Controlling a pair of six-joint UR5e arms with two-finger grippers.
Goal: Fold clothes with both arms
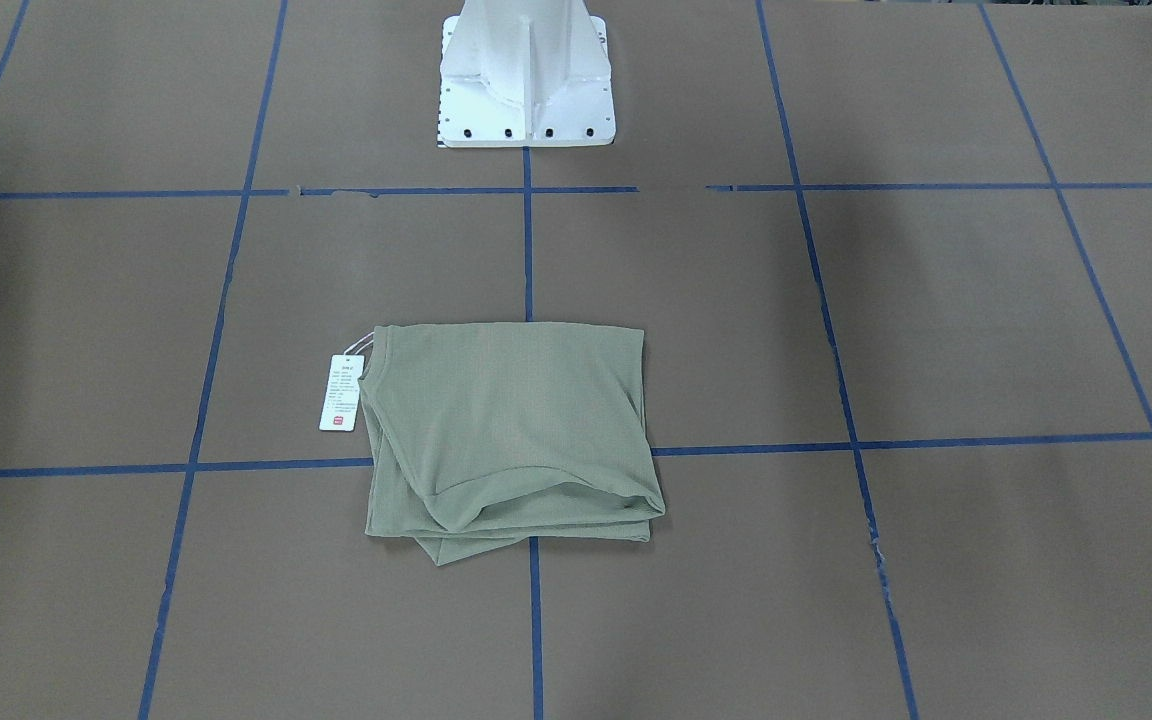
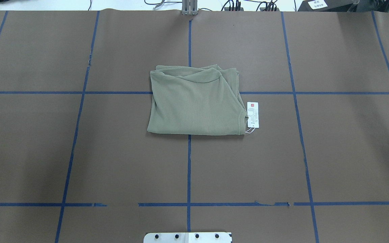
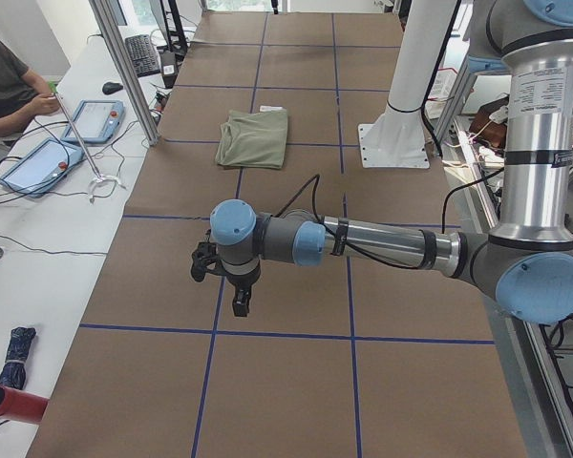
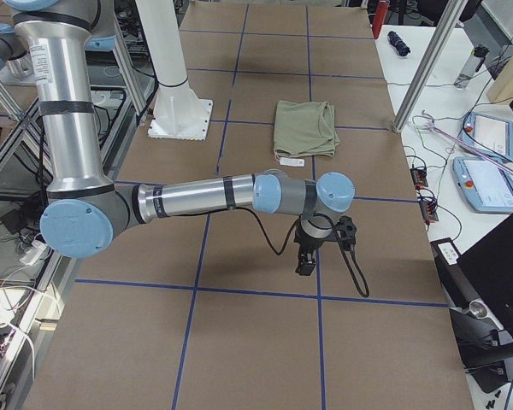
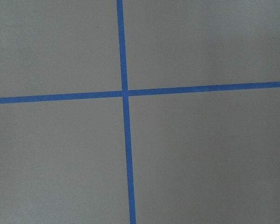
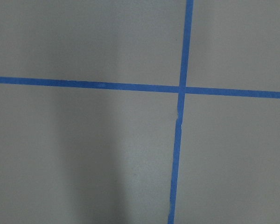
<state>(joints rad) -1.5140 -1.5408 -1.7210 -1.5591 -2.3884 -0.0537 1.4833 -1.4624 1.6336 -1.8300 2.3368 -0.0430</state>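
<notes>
Green shirt (image 2: 194, 101) lies folded, compact rectangle, counter (image 2: 79, 152) middle; hang tag (image 2: 253, 114) pokes out sideways. Fold looks finished, probably why left end effector (image 3: 241, 303) and right end effector (image 4: 306, 261) hang toward counter ends, well apart. Released or clenched: cannot tell.

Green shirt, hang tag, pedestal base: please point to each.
green shirt (image 2: 194, 103), overhead exterior view, middle of top layer
hang tag (image 2: 253, 114), overhead exterior view, middle of white card
pedestal base (image 1: 576, 112), exterior front-facing view, bolted foot plate
</notes>
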